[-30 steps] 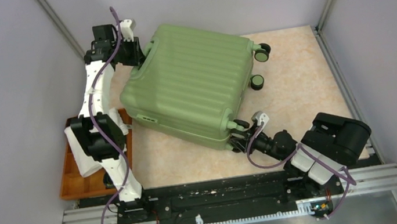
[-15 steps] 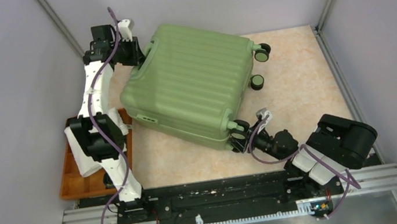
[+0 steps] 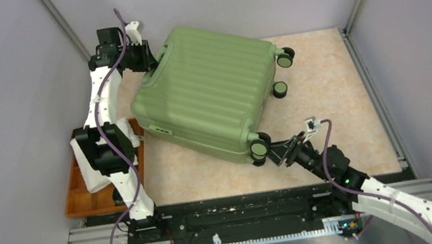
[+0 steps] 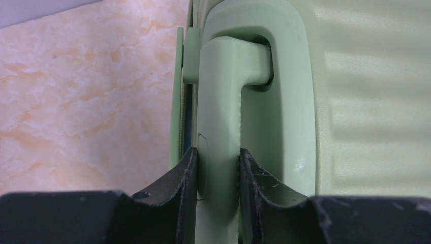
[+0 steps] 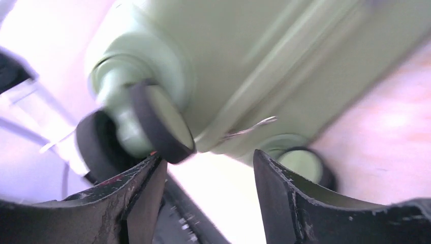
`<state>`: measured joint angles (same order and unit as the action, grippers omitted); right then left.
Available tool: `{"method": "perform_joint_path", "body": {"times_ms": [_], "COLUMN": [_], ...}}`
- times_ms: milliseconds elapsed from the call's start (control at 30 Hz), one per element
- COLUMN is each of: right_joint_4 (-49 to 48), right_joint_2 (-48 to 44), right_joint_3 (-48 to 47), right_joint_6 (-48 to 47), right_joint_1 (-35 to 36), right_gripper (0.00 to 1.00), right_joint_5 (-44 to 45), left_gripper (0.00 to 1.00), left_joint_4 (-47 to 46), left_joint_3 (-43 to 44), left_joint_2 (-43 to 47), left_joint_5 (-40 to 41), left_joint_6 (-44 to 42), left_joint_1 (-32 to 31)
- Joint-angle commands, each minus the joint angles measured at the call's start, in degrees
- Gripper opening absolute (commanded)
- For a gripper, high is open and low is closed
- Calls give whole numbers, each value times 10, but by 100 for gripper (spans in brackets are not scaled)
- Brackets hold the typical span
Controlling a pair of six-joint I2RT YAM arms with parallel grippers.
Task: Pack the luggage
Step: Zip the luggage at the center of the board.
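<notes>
The light-green luggage point(image 3: 207, 98) lies flat at the centre of the marble-patterned desk point(image 3: 324, 94), set at an angle, its ribbed shell facing up and its wheels toward the right of the frame. At upper left, the left hand point(image 3: 149, 53) clamps a green handle point(image 4: 223, 101) on the case's edge, black fingers point(image 4: 173, 193) pressed to either side. Right of lower centre, the right hand point(image 3: 278, 151) stands spread and empty, just beside a black wheel point(image 3: 260, 148) at the case's lower corner. An orange tray point(image 3: 77, 199) sits at the left edge.
</notes>
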<state>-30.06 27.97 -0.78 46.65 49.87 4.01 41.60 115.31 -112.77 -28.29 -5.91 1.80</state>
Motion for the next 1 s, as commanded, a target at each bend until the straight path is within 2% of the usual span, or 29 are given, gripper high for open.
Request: {"method": "perform_joint_path", "body": {"times_ms": [0,67,200,367,500,567,667,833,967], "right_joint_4": [380,400,352,283,287,264,172,26,-70], "right_joint_2": [-103,-85,22,111,133,158,197,282,382], "right_joint_3": [-53,-52,-50,-84,-105,-100,-70,-53,-82], "right_joint_6": [-19,-16,-23,-71,-89,-76,-28,26,47], "right_joint_1": [-108,-125,-125,-125,-124,-124,-124,-122,-120], "right_gripper": [61,59,57,24,8,8,8,8,5], "right_joint_5": [-30,-74,-124,-205,-276,-299,-296,-219,-174], "left_gripper": [0,0,0,0,0,0,0,0,0], "left_joint_4": [-66,-71,-74,-70,-75,-77,-78,-78,-77], "left_joint_3": [52,52,52,45,37,37,36,30,28], "left_joint_2": [28,27,26,29,33,33,33,35,38], "left_joint_5": [-21,-23,-26,-28,-27,-27,-26,-28,-29], "left_joint_6": [46,50,55,50,48,48,46,45,44], "left_joint_1": [25,26,31,34,34,34,34,35,36]}}
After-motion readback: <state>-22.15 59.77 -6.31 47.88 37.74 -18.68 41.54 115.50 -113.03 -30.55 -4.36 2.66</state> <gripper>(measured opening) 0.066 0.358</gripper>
